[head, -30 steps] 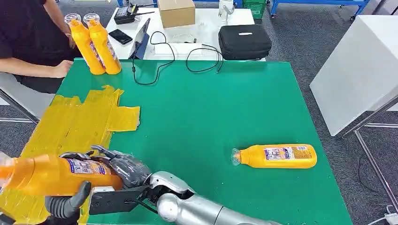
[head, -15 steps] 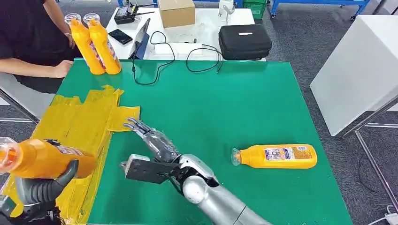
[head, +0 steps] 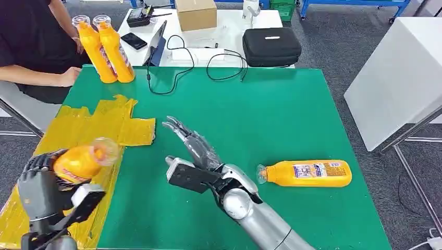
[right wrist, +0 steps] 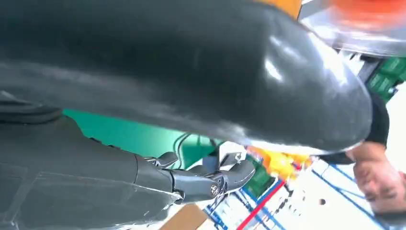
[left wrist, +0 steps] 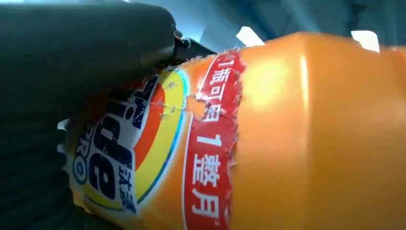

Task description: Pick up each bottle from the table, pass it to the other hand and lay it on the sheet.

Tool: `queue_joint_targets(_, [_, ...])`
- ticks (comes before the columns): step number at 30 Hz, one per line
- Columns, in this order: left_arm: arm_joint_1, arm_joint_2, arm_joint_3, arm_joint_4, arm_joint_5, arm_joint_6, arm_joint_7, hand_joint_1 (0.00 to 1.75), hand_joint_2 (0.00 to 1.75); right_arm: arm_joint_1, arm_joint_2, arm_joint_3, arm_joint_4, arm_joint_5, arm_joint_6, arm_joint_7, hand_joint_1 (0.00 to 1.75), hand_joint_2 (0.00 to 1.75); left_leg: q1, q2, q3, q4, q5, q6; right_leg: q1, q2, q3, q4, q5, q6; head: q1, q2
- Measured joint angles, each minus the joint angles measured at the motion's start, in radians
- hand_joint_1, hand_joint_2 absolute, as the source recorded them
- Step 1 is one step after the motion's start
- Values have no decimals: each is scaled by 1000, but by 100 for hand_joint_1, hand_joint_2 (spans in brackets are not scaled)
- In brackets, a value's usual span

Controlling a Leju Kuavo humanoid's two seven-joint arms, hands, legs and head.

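My left hand (head: 41, 190) grips an orange bottle (head: 81, 160) above the yellow sheet (head: 78, 140) at the table's left side, the bottle's clear cap pointing toward the table's middle. Close up, the bottle's label (left wrist: 158, 148) lies against my left hand's dark thumb (left wrist: 81, 48). My right hand (head: 195, 151) hovers over the green table (head: 260, 114) near its middle, fingers spread and empty; its thumb (right wrist: 191, 72) and fingers (right wrist: 206, 182) show apart. A second orange bottle (head: 307, 173) lies on its side to the right of that hand.
Two upright orange bottles (head: 107, 49) stand at the table's far left corner beside a person's arm (head: 36, 75). A black cable (head: 182, 67) trails over the far edge. Behind are a black case (head: 271, 46), a cardboard box (head: 195, 13) and a white table (head: 401, 73).
My left hand kept hold of the bottle and turned it, cap now facing the table's middle. My right hand stayed open and moved rightward over the green table.
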Motion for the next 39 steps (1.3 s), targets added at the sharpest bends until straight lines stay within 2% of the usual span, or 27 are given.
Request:
queue_joint_targets(8, [-24,53,-48,143,-15,45,29,175,175,1,-30,-15,-21,-1,0,-4,0,0,0,0,-1,0,0,0,0,0,-1,0,0,0,0,0])
queue_joint_targets(13, [-60,66,-57,273,-109,63,118,175,175,6,-39,-16,-23,-10,0,-18,0,0,0,0,-1,0,0,0,0,0,-1,0,0,0,0,0])
queue_joint_targets(18, [-74,68,-59,388,-350,94,185,175,175,6,-48,-15,-23,-18,3,-24,0,0,0,0,-1,0,0,0,0,0,-1,0,0,0,0,0])
queue_joint_targets(24, [-82,79,-94,455,-381,96,256,175,175,6,-54,-15,-23,-29,3,-27,0,0,0,0,-1,0,0,0,0,0,-1,0,0,0,0,0])
queue_joint_targets(25, [-82,81,-99,463,-381,96,258,38,175,6,-55,-15,-23,-30,3,-28,0,0,0,0,-1,0,0,0,0,0,-1,0,0,0,0,0])
queue_joint_targets(26, [-83,82,-104,470,-380,96,258,0,0,6,-56,-15,-23,-30,3,-28,0,0,0,0,-1,0,0,0,0,0,-1,0,0,0,0,0])
queue_joint_targets(29, [-90,87,-121,499,-372,96,238,0,0,6,-57,-15,-23,-36,3,-31,0,0,0,0,-1,0,0,0,0,0,-1,0,0,0,0,0])
queue_joint_targets(33, [-110,129,-194,543,-373,104,356,0,0,6,-58,-14,-23,-39,4,-32,0,0,0,0,-1,0,0,0,0,0,-1,0,0,0,0,0])
queue_joint_targets(39, [-119,161,-235,575,-382,105,365,0,0,6,-64,-14,-22,-39,5,-33,0,0,0,0,-1,0,0,0,0,0,0,0,0,0,0,0])
